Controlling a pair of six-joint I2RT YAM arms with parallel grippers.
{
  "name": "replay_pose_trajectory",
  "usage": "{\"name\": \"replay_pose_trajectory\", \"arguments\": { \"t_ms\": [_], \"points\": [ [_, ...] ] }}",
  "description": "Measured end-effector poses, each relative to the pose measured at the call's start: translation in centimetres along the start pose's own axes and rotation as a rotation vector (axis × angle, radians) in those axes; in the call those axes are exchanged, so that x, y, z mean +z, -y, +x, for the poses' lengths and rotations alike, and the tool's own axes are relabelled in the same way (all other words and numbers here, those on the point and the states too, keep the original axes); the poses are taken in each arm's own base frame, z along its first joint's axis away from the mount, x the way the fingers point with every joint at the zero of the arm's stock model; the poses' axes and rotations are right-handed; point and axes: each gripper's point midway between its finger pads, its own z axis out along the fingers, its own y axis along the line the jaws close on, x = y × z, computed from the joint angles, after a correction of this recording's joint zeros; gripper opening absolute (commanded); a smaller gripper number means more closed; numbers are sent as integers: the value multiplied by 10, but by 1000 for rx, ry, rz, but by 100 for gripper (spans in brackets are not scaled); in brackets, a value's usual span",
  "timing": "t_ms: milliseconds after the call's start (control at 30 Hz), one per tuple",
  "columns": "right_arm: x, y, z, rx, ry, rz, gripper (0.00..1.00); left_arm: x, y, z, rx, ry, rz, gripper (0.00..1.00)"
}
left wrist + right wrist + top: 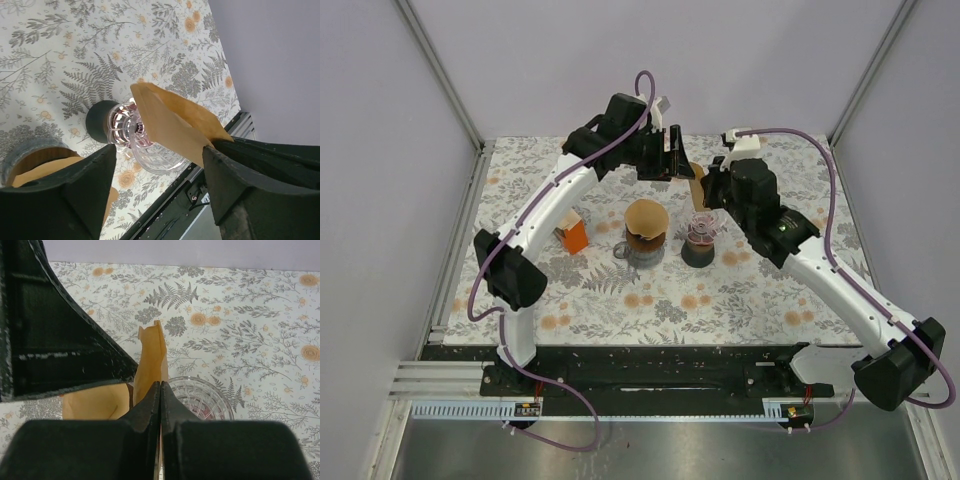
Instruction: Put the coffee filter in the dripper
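Toward the back of the floral table [620, 290], we note the coffee filter [697, 183] held in the air, folded flat. It is not in the dripper [700, 240], which stands on its dark base nearer the arms.

Right gripper [160, 385]: fingers pressed together, pinching the filter's right side edge.

Left gripper [157, 152]: jaws wide apart, the filter not between them. One corner of the paper meets one finger [235, 170] and the other finger stands clear, so we log no grip there.

Beside the dripper, a grey holder [647, 250] carries brown filter paper. A small orange object [574, 237] sits further left.
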Motion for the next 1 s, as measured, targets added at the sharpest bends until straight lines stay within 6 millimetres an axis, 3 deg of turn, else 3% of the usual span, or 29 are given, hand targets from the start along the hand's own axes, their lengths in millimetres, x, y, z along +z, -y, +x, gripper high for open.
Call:
{"name": "replay_pose_trajectory", "arguments": {
  "t_ms": [133,300,500,633,1000],
  "points": [
    [0,4,12,-7,-22,10,0,-6,-7,-9,-15,29,-33,84],
    [1,5,21,-13,-40,14,0,-13,-1,-22,-15,74,-35,84],
    [0,3,23,-15,-41,13,0,-1,2,-3,-56,19,-29,80],
    [1,4,27,-18,-49,14,0,11,-8,15,-109,-41,-43,67],
    [-1,9,31,-18,-41,32,0,23,-23,33,-135,-100,-66,28]
  ]
}}
